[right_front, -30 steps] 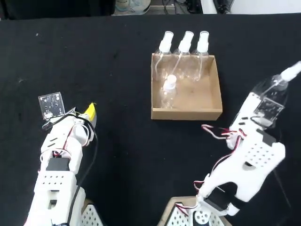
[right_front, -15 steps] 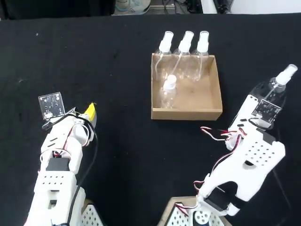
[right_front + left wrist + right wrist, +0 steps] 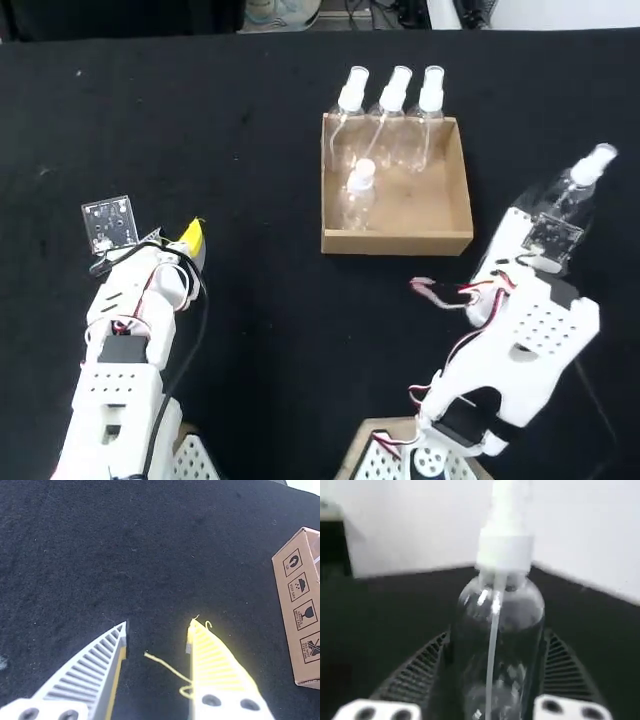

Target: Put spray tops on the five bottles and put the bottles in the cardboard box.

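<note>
My right claw [image 3: 496,645] is opening around the fifth bottle's body, one finger on each side, with the spray top [image 3: 505,550] on. From above, that bottle [image 3: 572,190] is tilted, top pointing toward the desk's far right corner, near the right edge. A strip of bare black desk [image 3: 250,150] separates it from the cardboard box's [image 3: 396,243] right wall. Inside, three bottles [image 3: 393,100] line the far wall and a fourth [image 3: 358,195] stands toward the left; the right part of the floor is bare. My left claw [image 3: 158,630] is spread over bare desk at the near left, well apart from the box.
</note>
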You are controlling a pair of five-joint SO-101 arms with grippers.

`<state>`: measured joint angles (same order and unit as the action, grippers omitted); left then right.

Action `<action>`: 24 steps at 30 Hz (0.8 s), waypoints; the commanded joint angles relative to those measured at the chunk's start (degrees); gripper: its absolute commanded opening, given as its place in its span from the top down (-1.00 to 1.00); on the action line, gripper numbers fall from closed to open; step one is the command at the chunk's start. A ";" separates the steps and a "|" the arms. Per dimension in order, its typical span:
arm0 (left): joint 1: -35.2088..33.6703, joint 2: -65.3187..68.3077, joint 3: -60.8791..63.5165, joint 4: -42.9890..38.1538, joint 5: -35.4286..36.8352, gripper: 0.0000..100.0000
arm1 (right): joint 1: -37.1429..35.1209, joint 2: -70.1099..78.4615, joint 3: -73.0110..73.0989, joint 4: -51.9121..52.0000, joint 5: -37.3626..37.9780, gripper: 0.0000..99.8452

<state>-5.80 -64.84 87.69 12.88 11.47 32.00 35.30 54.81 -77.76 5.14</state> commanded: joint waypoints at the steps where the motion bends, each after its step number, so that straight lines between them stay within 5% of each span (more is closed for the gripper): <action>1: -0.22 -0.88 -1.01 -1.41 -0.09 0.62 | -1.67 -6.29 2.15 -0.53 0.44 0.45; 24: -0.22 -0.88 -1.01 -1.41 -0.09 0.62 | -0.70 -12.00 5.76 -0.97 0.35 0.46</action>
<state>-5.80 -64.84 87.69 12.88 11.47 31.30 30.02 58.51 -77.76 5.14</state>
